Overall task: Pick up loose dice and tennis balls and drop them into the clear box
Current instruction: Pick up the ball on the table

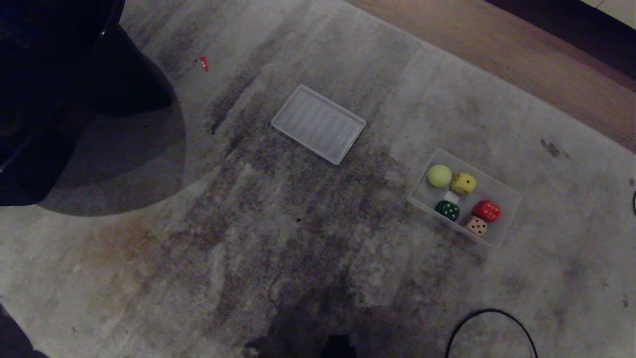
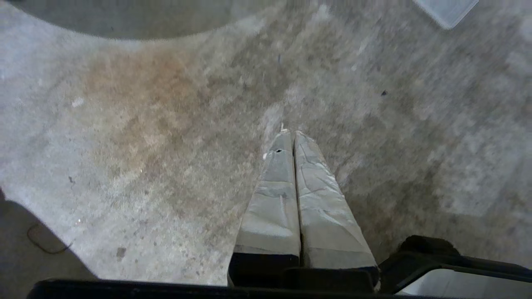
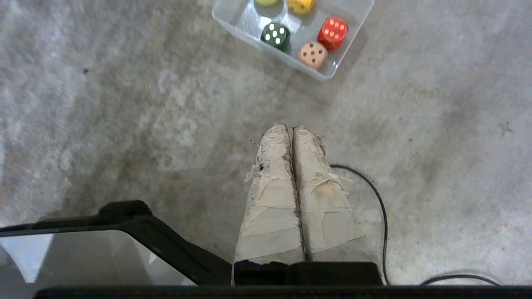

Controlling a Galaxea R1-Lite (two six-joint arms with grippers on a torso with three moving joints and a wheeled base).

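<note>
Floor scene from above. The clear box (image 1: 502, 196) sits on the stained rug (image 1: 278, 238) at the right, its long sides running diagonally. Inside it lie one tennis ball (image 1: 439, 175) at the far corner, the yellow die (image 1: 463, 183) just beside it, the green die (image 1: 447, 211) against the near long wall, the red die (image 1: 486, 211) and the tan die (image 1: 476, 226) toward the near end. A second ball is not seen in any view. The lid (image 1: 318, 124) lies flat, ribbed side up, well apart from the box to its left and farther off; bare rug separates them. The rug's far edge meets a wood floor (image 1: 521, 54) at upper right. A black cable (image 1: 489, 323) loops on the rug near the box's near end. A dark rounded furniture base (image 1: 74, 89) fills the upper left.

Left pincer (image 2: 291, 133) — fingers pressed together, holding nothing — points down over open rug. Right pincer (image 3: 289, 127) — likewise pressed together and empty — hangs over bare rug short of the box, the cable beside it.
</note>
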